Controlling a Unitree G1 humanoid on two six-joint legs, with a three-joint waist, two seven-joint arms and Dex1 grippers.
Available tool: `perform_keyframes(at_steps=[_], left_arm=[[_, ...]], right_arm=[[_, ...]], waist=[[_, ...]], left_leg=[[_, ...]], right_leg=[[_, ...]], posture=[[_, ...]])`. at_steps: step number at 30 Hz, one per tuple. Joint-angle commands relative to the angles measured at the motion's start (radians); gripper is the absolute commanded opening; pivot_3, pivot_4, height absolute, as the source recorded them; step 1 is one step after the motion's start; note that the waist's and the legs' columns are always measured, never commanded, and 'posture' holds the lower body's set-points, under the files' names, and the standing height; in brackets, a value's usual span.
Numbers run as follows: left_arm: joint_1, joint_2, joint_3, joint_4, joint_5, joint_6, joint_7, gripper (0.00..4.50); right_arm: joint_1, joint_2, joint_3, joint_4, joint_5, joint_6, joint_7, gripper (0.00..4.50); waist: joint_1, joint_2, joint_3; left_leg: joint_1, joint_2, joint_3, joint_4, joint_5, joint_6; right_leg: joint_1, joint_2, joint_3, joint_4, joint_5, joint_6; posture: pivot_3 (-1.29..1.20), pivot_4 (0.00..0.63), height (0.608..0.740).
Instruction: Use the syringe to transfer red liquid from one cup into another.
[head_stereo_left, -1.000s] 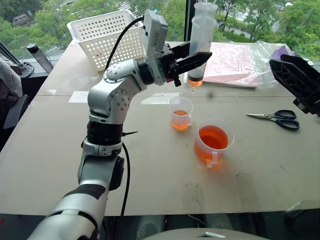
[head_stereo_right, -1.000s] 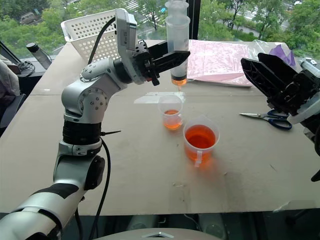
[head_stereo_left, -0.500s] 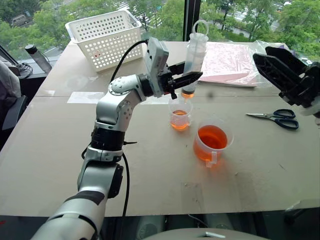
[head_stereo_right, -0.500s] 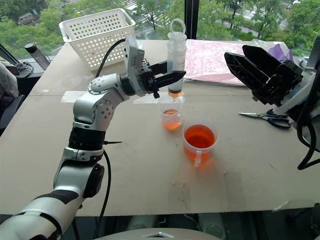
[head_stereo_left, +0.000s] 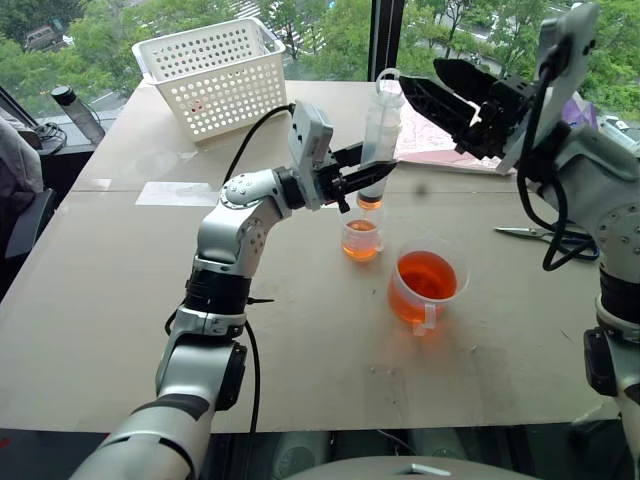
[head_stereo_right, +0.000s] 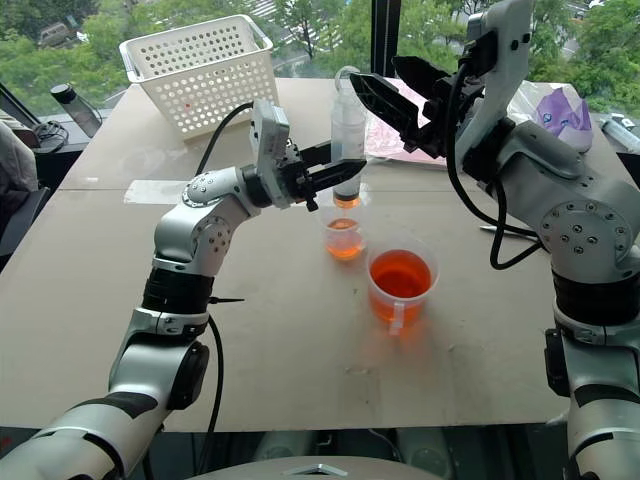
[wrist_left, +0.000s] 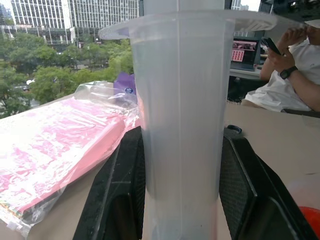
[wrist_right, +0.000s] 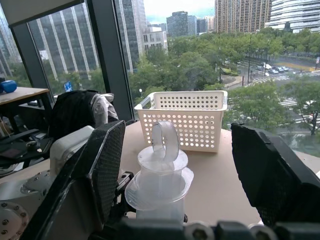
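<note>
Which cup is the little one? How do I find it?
Look at the middle of the table, just under the syringe held by the left gripper. The small cup stands there beside the beaker. It is narrower and holds less red liquid.

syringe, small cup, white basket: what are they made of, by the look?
Syringe: translucent whitish plastic, likely; light passes through its cloudy barrel. Small cup: clear plastic, probably; the orange-red liquid shows through its wall. White basket: opaque white plastic, apparently, with a moulded grid of holes and a matte look.
</note>
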Motion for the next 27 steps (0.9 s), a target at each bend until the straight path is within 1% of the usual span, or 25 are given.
perform_keyframes(at_steps=[1,7,8,9,10,13,15,19,27], left_arm=[[0.001,-0.005,0.008,-0.053,0.000,-0.023,0.007,1.36],[0.014,-0.011,0.008,-0.068,0.006,-0.022,0.016,1.36],[0.016,-0.012,0.007,-0.069,0.007,-0.023,0.017,1.36],[0.018,-0.013,0.007,-0.070,0.007,-0.023,0.018,1.36],[0.020,-0.014,0.006,-0.071,0.009,-0.024,0.018,1.36],[0.021,-0.018,0.005,-0.071,0.010,-0.025,0.022,1.36],[0.018,-0.020,0.007,-0.067,0.010,-0.025,0.023,1.36],[0.020,-0.019,0.011,-0.067,0.010,-0.025,0.023,1.36],[0.027,-0.022,0.012,-0.066,0.010,-0.029,0.029,1.36]], right_arm=[[-0.046,0.023,-0.009,0.003,-0.049,0.014,0.029,3.60],[-0.054,0.072,-0.031,0.008,-0.069,0.057,0.048,3.60],[-0.055,0.081,-0.030,0.010,-0.074,0.063,0.049,3.06],[-0.057,0.090,-0.028,0.012,-0.079,0.070,0.049,2.81],[-0.061,0.099,-0.025,0.014,-0.088,0.077,0.047,2.26],[-0.071,0.119,-0.019,0.030,-0.128,0.091,0.039,1.02],[-0.073,0.125,-0.027,0.039,-0.151,0.092,0.043,0.03],[-0.077,0.128,-0.035,0.031,-0.175,0.108,0.057,0.03],[-0.087,0.121,0.008,-0.004,-0.256,0.135,0.108,0.03]], waist=[[0.001,0.000,0.000],[-0.002,0.000,0.000],[-0.002,0.000,0.000],[-0.002,0.000,0.000],[-0.003,0.000,0.000],[-0.003,0.000,0.000],[-0.003,0.000,0.000],[-0.002,0.000,0.000],[-0.003,0.000,0.000]], left_leg=[[-0.001,0.000,0.000,0.000,0.000,0.000],[-0.001,0.000,0.000,0.000,0.000,0.000],[-0.001,0.000,0.000,0.000,0.000,0.000],[-0.001,0.000,0.000,0.000,0.000,0.000],[-0.001,0.000,0.000,0.000,0.000,0.000],[-0.001,0.000,0.000,0.000,0.000,0.000],[-0.001,0.000,0.000,0.000,0.000,0.000],[-0.001,0.000,0.000,0.000,0.000,0.000],[-0.001,0.000,0.000,0.000,0.000,0.000]], right_leg=[[-0.001,0.000,0.000,0.000,0.000,0.000],[-0.002,0.000,0.000,0.001,0.000,0.000],[-0.002,0.000,0.000,0.001,0.000,0.000],[-0.002,0.000,0.000,0.001,0.000,0.000],[-0.002,0.000,0.000,0.001,0.000,0.000],[-0.002,0.000,0.000,0.001,0.000,0.000],[-0.002,0.000,0.000,0.001,0.000,0.000],[-0.002,0.000,0.000,0.001,0.000,0.000],[-0.002,0.000,0.000,0.001,0.000,0.000]], posture=[[0.00,0.150,0.740],[0.00,0.150,0.740],[0.00,0.150,0.740],[0.00,0.150,0.740],[0.00,0.150,0.740],[0.00,0.150,0.740],[0.00,0.150,0.740],[0.00,0.150,0.740],[0.00,0.150,0.740]])
